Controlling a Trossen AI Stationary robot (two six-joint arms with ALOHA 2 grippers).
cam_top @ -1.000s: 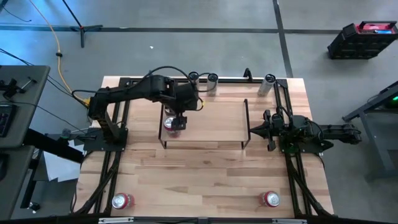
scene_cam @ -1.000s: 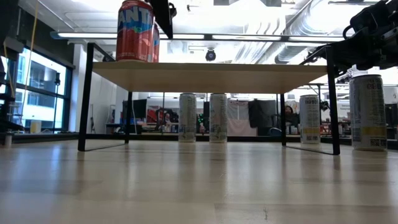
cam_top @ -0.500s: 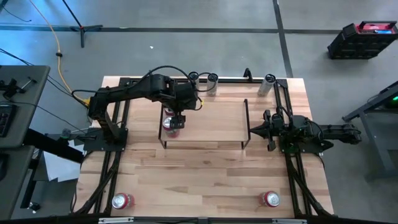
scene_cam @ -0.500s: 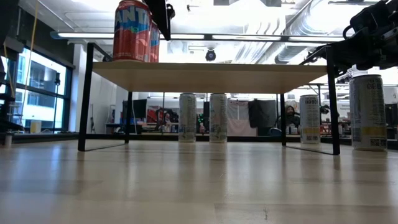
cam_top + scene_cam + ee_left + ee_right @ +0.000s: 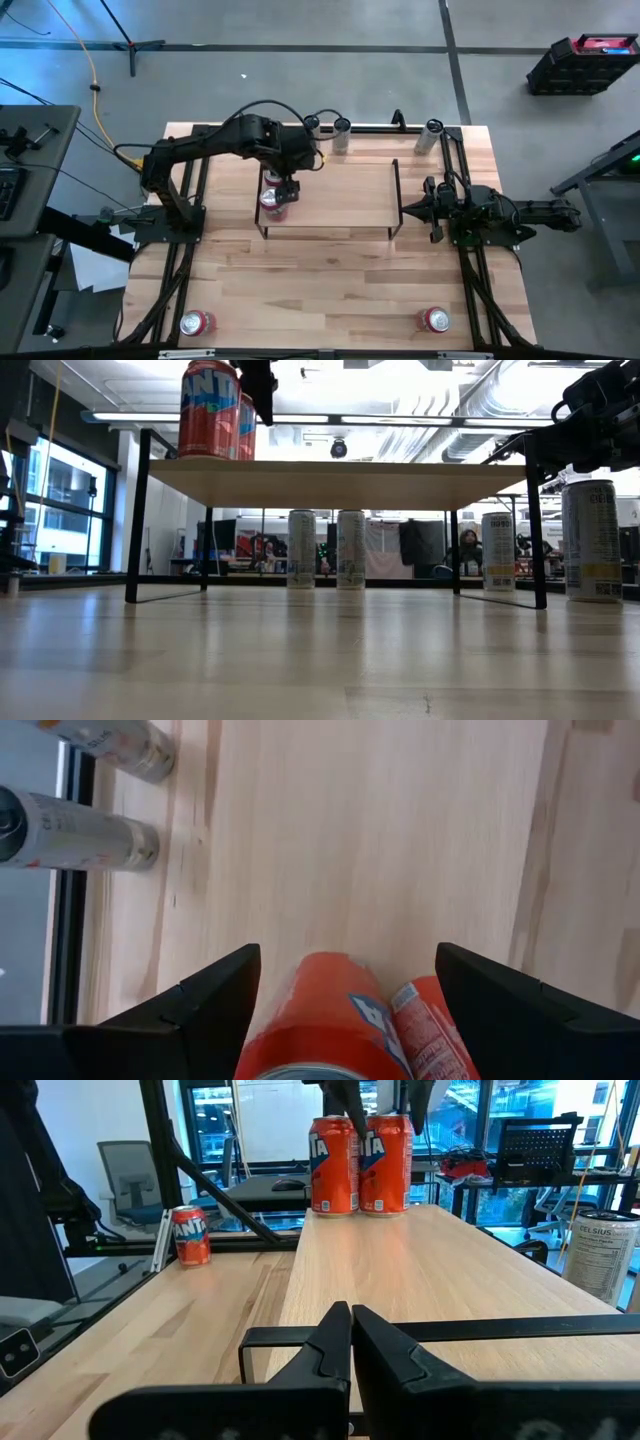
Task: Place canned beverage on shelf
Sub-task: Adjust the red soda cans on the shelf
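Note:
Two orange soda cans stand upright, side by side, at the left end of the shelf (image 5: 345,190), a light-wood board on a black wire frame. My left gripper (image 5: 350,955) reaches down from above over the pair and is part open around the farther can (image 5: 387,1150). The nearer can (image 5: 335,1150) stands against it, and both bases rest on the board. In the low view the pair (image 5: 210,410) shows on the board's left end. My right gripper (image 5: 350,1320) waits shut at the table's right side, level with the shelf's right rail. My left gripper has the upper part of the farther can between its two open fingers, one on its far side and one on its near side. The fingers (image 5: 200,1010) come from above, pointing steeply down. The can is upright with its base on the shelf board.
Three silver cans stand along the table's far edge (image 5: 312,123) (image 5: 342,125) (image 5: 432,133). Two more orange cans stand at the near edge (image 5: 197,322) (image 5: 435,320). The shelf board to the right of the pair is bare wood.
My left gripper has barely moved above the shelf's left end. In the low view the front orange can has shifted to the left along the board, staying upright.

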